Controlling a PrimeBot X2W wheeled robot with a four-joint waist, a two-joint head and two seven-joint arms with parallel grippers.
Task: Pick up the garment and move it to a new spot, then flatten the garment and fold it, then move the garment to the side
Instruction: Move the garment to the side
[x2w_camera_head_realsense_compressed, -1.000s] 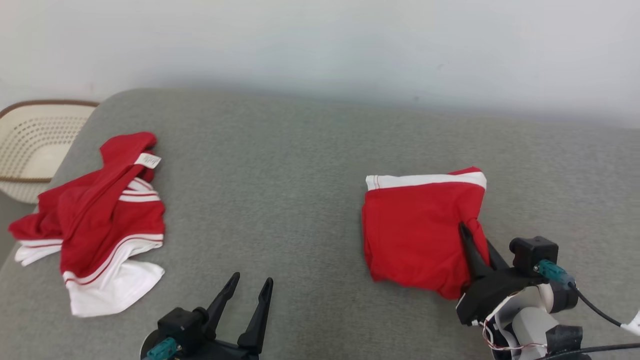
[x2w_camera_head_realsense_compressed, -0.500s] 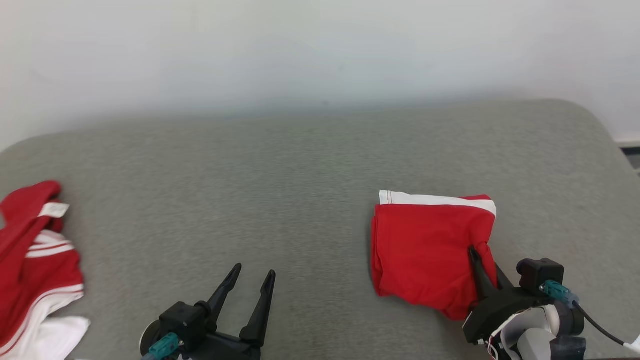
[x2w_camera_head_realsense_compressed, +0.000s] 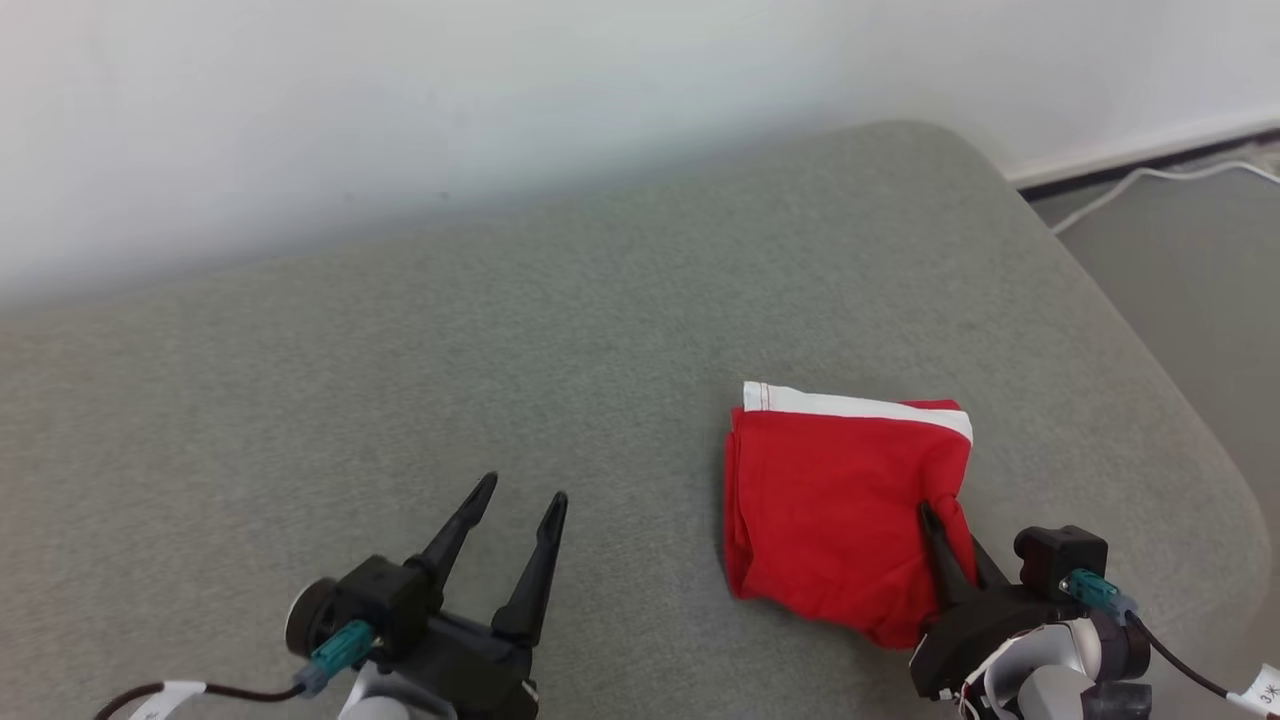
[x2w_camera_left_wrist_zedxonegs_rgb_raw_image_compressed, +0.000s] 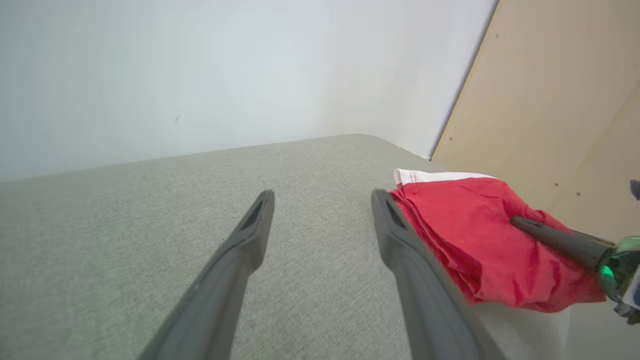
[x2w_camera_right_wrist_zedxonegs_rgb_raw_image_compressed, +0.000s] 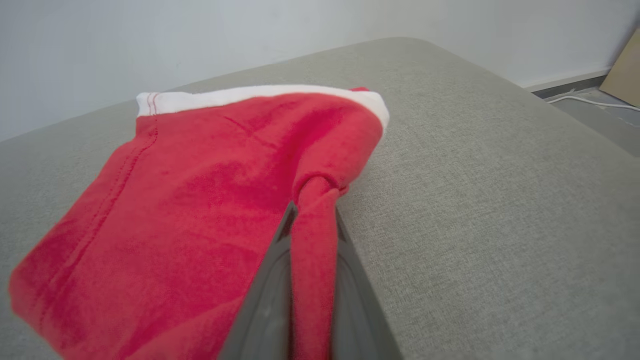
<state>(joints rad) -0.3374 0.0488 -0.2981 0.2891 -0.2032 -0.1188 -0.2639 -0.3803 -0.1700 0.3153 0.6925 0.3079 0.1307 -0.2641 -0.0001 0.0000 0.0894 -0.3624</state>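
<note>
The garment (x2w_camera_head_realsense_compressed: 835, 500) is a folded red piece with a white band along its far edge, lying on the grey cushion (x2w_camera_head_realsense_compressed: 500, 350) near its right end. My right gripper (x2w_camera_head_realsense_compressed: 945, 525) is shut on a pinched ridge of the garment's right edge. The right wrist view shows that red fold of the garment (x2w_camera_right_wrist_zedxonegs_rgb_raw_image_compressed: 200, 190) squeezed between the right gripper's (x2w_camera_right_wrist_zedxonegs_rgb_raw_image_compressed: 314, 210) fingers. My left gripper (x2w_camera_head_realsense_compressed: 525, 490) stands open over bare cushion to the garment's left, holding nothing. In the left wrist view the left gripper (x2w_camera_left_wrist_zedxonegs_rgb_raw_image_compressed: 322, 197) is spread wide, with the garment (x2w_camera_left_wrist_zedxonegs_rgb_raw_image_compressed: 465, 235) just beyond its right finger.
The cushion's rounded right edge (x2w_camera_head_realsense_compressed: 1160, 370) drops to the floor, where a white cable (x2w_camera_head_realsense_compressed: 1140, 180) runs along the wall. A tan board (x2w_camera_left_wrist_zedxonegs_rgb_raw_image_compressed: 550, 100) leans beyond that end. Bare grey cushion stretches left of the garment.
The head view has swung right, so the other red and white pile and the basket have left it. My right gripper has drawn the garment toward the cushion's right end. Both grips are unchanged.
</note>
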